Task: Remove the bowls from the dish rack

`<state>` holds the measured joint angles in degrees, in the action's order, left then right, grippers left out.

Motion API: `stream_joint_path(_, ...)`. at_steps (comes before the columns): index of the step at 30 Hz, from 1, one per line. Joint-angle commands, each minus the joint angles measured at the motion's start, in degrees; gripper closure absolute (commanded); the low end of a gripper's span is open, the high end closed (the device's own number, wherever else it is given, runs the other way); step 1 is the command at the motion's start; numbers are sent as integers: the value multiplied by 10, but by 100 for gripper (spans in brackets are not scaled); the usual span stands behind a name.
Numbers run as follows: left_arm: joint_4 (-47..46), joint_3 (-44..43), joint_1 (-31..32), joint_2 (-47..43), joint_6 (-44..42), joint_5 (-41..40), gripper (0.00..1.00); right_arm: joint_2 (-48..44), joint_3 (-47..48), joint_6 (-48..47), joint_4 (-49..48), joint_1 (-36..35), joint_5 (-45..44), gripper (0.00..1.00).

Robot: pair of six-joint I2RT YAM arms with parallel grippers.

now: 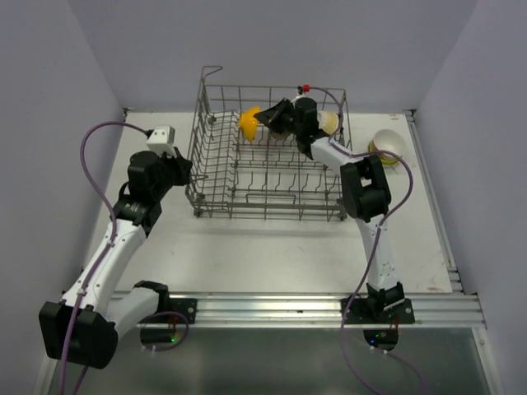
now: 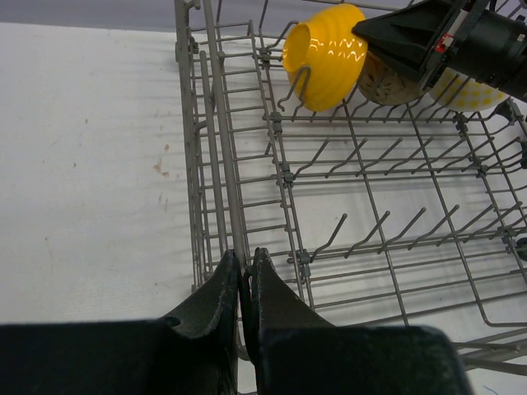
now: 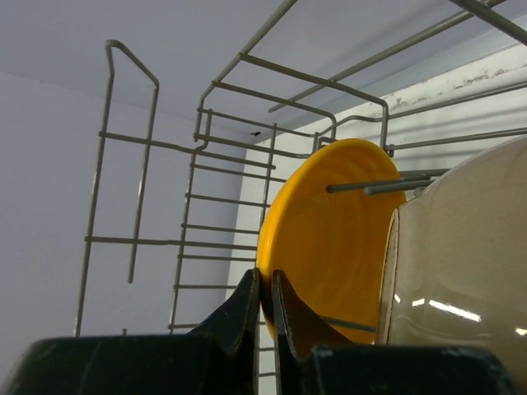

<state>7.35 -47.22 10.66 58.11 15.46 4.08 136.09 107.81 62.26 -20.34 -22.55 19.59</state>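
Here your right gripper (image 3: 265,278) pinches the rim of the yellow bowl (image 3: 329,239) at twelve o'clock in the rack (image 1: 263,206); your left gripper (image 2: 245,262) clamps the nine o'clock wall, likely steadying it.

White table (image 1: 272,251) — pale, perhaps lilac walls (image 1: 58,58)

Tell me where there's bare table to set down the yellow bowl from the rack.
Widest bare patch: white table between the front wall of the grey wire dish rack and the metal rail. A smaller one lies front-right, beyond the right arm. Crowded: rack's left, where the left gripper clamps its wall, and back-right, by the cream bowl.
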Motion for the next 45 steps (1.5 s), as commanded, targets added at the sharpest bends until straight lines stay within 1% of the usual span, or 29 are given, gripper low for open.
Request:
stream_joint_path(1, 63, 24, 20, 14, -19, 66, 100, -100, -1, 73, -135, -13, 71, 100)
stream_joint_path(4, 66, 24, 20, 15, -20, 60, 100, -112, -13, 71, -140, -9, 76, 100)
stream_joint_path(7, 67, 23, 20, 16, -20, 55, 100, -123, -29, 87, -167, -7, 81, 100)
stream_joint_path(13, 70, 22, 20, 24, -20, 57, 100, -137, -39, 91, -173, -3, 95, 100)
stream_joint_path(14, 70, 23, 20, 25, -20, 56, 96, -141, -44, 92, -174, -3, 96, 100)
stream_joint_path(15, 71, 22, 20, 25, -20, 51, 80, -149, -48, 92, -175, -3, 98, 100)
stream_joint_path(16, 71, 21, 20, 24, -20, 47, 73, -153, -54, 93, -176, -3, 99, 100)
stream_joint_path(17, 72, 21, 20, 23, -21, 42, 67, -160, -69, 93, -178, -3, 101, 100)
stream_joint_path(18, 71, 22, 20, 22, -23, 34, 50, -166, -78, 94, -182, -3, 103, 100)
stream_joint_path(19, 73, 21, 20, 21, -23, 30, 42, -182, -96, 94, -184, -3, 106, 100)
stream_joint_path(20, 74, 22, 20, 19, -25, 26, 25, -192, -106, 94, -184, -3, 108, 100)
stream_joint_path(23, 75, 24, 20, 7, -23, -7, 10, -233, -144, 81, -174, -4, 113, 100)
stream_joint_path(24, 78, 21, 20, 2, -21, -37, 7, -246, -152, 78, -157, -3, 112, 100)
stream_joint_path(26, 88, 15, 20, -5, -19, -68, 0, -284, -176, 65, -142, -3, 111, 100)
stream_joint_path(27, 92, 8, 20, -17, -15, -101, 0, -296, -181, 57, -112, -2, 111, 100)
stream_joint_path(30, 93, -8, 19, -45, -4, -150, 0, -342, -185, 16, -38, -2, 94, 100)
stream_joint_path(33, 84, -26, 20, -76, -3, -160, 0, -384, -198, 2, 20, -3, 66, 100)
stream_joint_path(37, 76, -72, 21, -101, -9, -128, 0, -428, -234, 22, 43, -3, 28, 100)
stream_joint_path(40, 66, -86, 23, -103, -22, -122, 1, -462, -258, 37, 50, -3, 6, 100)
stream_joint_path(45, 76, -148, 35, -44, -41, -109, 1, -511, -286, 65, 52, -4, -28, 100)
